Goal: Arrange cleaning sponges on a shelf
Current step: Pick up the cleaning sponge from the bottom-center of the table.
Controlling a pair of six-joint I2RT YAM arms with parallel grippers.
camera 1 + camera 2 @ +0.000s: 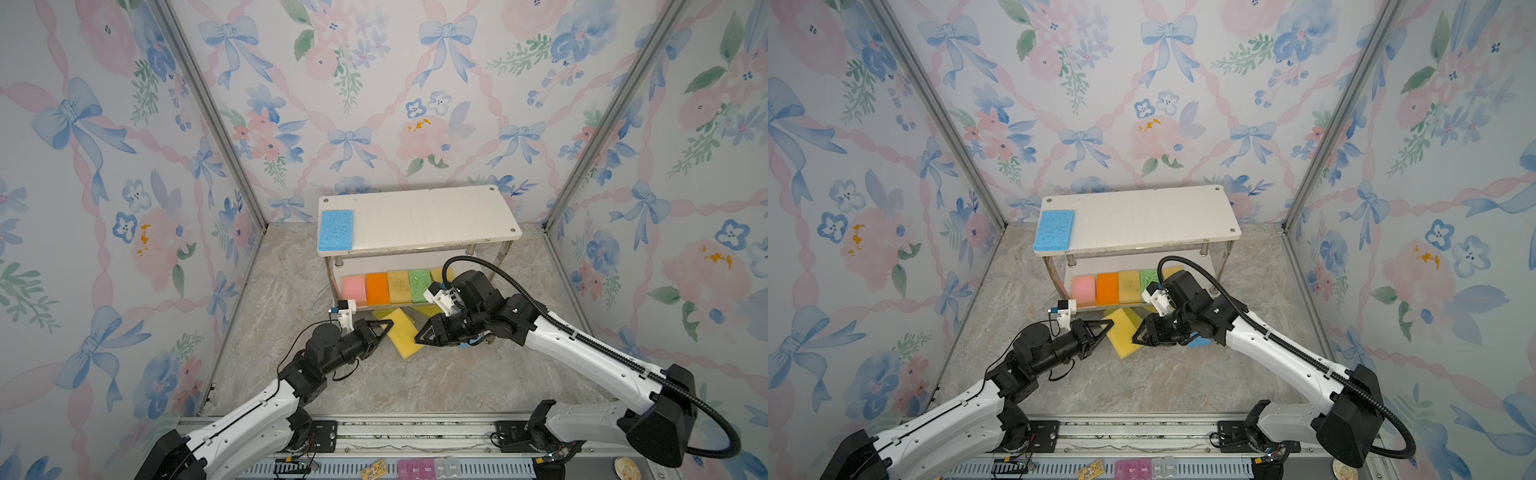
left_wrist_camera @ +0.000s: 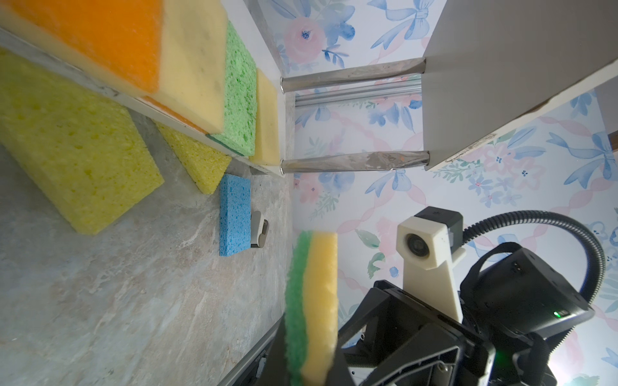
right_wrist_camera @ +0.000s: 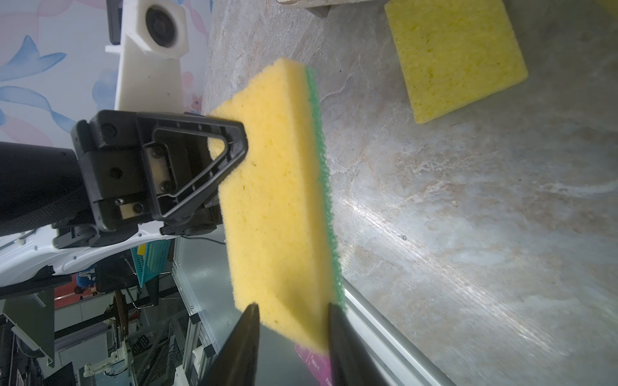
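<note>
- Upper tier, left end: a blue sponge (image 1: 336, 230) lies flat on the shelf (image 1: 428, 220); the board to its right is bare. On the lower tier, a row of five sponges (image 1: 398, 286) sits side by side, leaving no obvious gap.
- Centre left: the left gripper (image 1: 384, 328) has its jaws clamped on one end of the yellow-and-green sponge (image 3: 277, 187), holding it clear of the floor in front of the shelf.
- Step in hand, as judged: a mid-air handover. To do it well, the left jaws should hold their pinch until the opposite pair has a firm bite. Foam yields, so the receiving jaws should seat well in from the edge and squeeze past first contact before the left pair lets go. The bare stretch of the upper board looks the likely destination.
- Sponge relative to jaws: its free end lies between the right fingers (image 3: 249, 337), with yellow foam facing one and the green scouring layer facing the other.
- Centre right: the right gripper (image 3: 292, 310) has its jaws apart, astride that end. Whether the pads already press the foam cannot be told.
- Floor, beneath and to the right: two lime-yellow sponges (image 2: 73, 150) and a second blue sponge (image 2: 234, 214) are not yet shelved. A grey clip (image 2: 259, 230) lies just beside the blue one.
</note>
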